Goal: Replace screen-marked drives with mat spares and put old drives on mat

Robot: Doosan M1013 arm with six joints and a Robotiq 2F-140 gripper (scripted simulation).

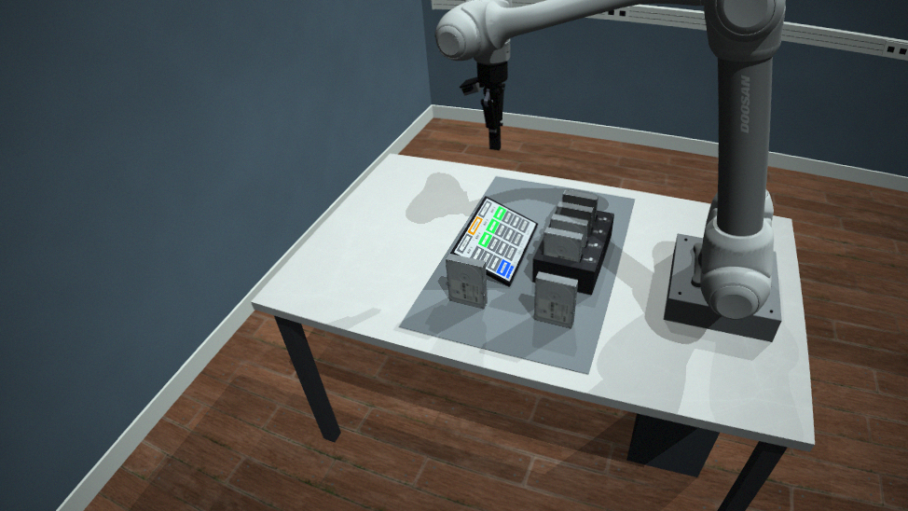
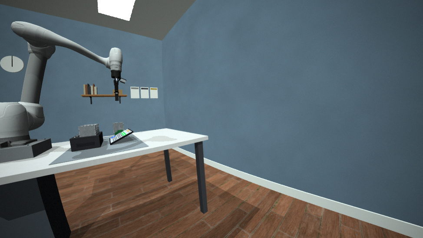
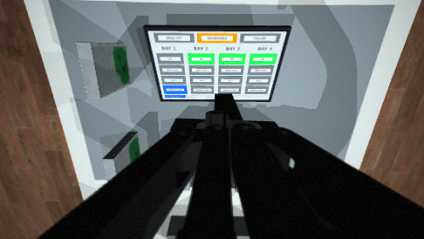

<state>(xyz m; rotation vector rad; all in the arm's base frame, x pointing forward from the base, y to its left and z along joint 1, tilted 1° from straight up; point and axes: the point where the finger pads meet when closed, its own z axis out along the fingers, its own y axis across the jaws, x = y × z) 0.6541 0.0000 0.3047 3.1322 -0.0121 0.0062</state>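
My gripper (image 1: 495,147) (image 2: 117,99) (image 3: 222,107) is shut and empty, high above the mat. The black dock (image 1: 591,274) (image 2: 85,144) stands on the grey mat (image 1: 495,333) (image 2: 137,143) and holds a row of several drives (image 1: 563,245) (image 2: 87,130); the gripper hides it in the wrist view. One loose drive (image 1: 466,283) (image 2: 118,126) (image 3: 105,70) stands upright beside the screen (image 1: 505,236) (image 2: 122,137) (image 3: 218,73). Another loose drive (image 1: 555,302) (image 3: 119,153) stands near the dock. The screen shows orange DEGRADED, bay 1 blue in the rebuilding row, bays 2 to 4 green.
The white table (image 1: 355,254) (image 2: 177,137) carries the mat and the arm's base (image 1: 721,324) (image 2: 17,152). The tilted screen stands beside the dock. A shelf (image 2: 103,95) hangs on the wall in the exterior view.
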